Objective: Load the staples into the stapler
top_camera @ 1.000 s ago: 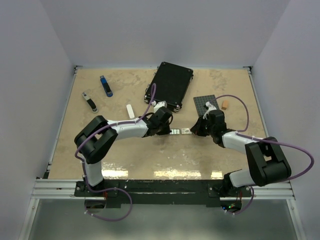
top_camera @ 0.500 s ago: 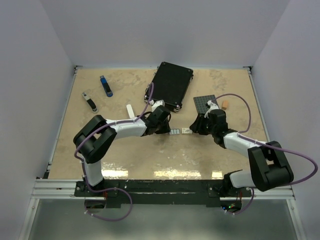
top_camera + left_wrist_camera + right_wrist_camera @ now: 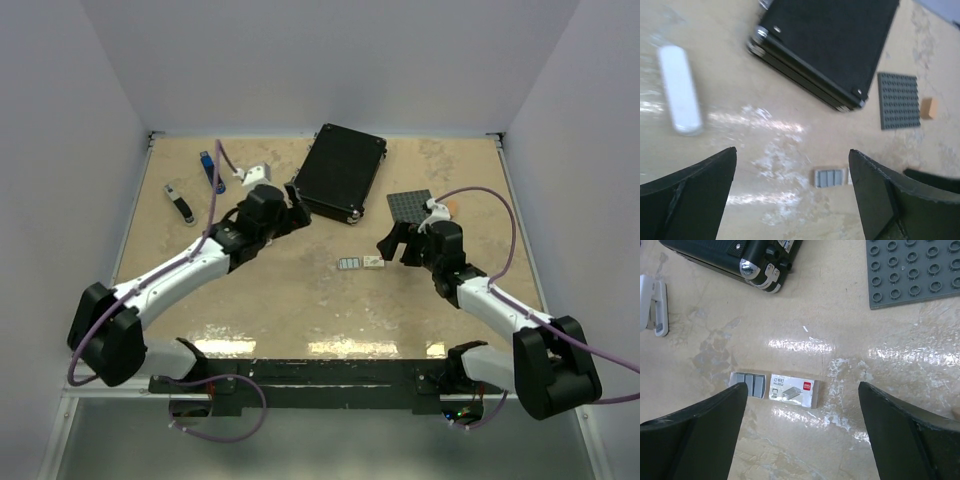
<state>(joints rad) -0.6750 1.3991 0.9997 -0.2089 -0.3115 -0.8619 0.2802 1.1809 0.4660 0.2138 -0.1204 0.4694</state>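
Note:
The staples box lies open in mid-table: a white printed sleeve (image 3: pixel 792 389) (image 3: pixel 374 262) with its tray of grey staple strips (image 3: pixel 747 385) (image 3: pixel 830 177) (image 3: pixel 350 264) slid out to the left. My right gripper (image 3: pixel 802 385) (image 3: pixel 398 245) hovers open just right of the box and holds nothing. My left gripper (image 3: pixel 792 152) (image 3: pixel 293 208) is open and empty, up and left of the box near the black case. A small blue-and-black item (image 3: pixel 211 172) lies at far left.
A black case (image 3: pixel 340 172) (image 3: pixel 830 45) lies at the back centre. A grey studded plate (image 3: pixel 412 207) (image 3: pixel 898 100) and an orange cube (image 3: pixel 929 107) sit at the right. A white oblong piece (image 3: pixel 680 90) lies under my left arm. A black-and-silver item (image 3: pixel 180 203) lies at far left.
Both grippers went from shut on the box's two ends to open, and let go. The left arm drew back up and to the left. The right backed off slightly.

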